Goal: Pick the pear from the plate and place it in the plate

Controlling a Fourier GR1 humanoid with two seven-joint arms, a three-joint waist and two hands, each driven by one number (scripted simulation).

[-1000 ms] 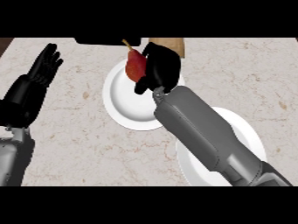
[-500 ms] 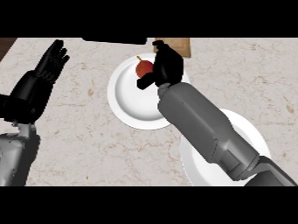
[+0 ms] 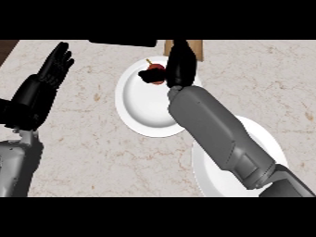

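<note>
Where the right hand (image 3: 179,69) meets the fruit, its thumb stretches left across it and its fingers stand straight on the right side, so the red pear (image 3: 154,74) is let go. Only the upper part of the pear shows; the rest is hidden behind the black hand. A thin pale stem points up and left from the top of the fruit. The pear rests on the dish below.

Pear position: on the far part of the upper white plate (image 3: 141,107), near that plate's rim. The right forearm, grey, runs from the wrist diagonally down and right, crossing the right edge of this plate and then covering much of the second white plate (image 3: 266,139), which sits nearer the robot, just beside the first on its lower right.

Left hand (image 3: 41,88): fingers straight and spread slightly, pointing away from the robot, holding nothing. It shows at the left of the view over the marbled counter (image 3: 91,139), well apart from both plates, at rest. Its grey forearm enters from the lower left corner.

Beyond the far plate, a brown wooden block (image 3: 197,48) stands at the counter's back edge, partly hidden by the right hand's fingertips.
</note>
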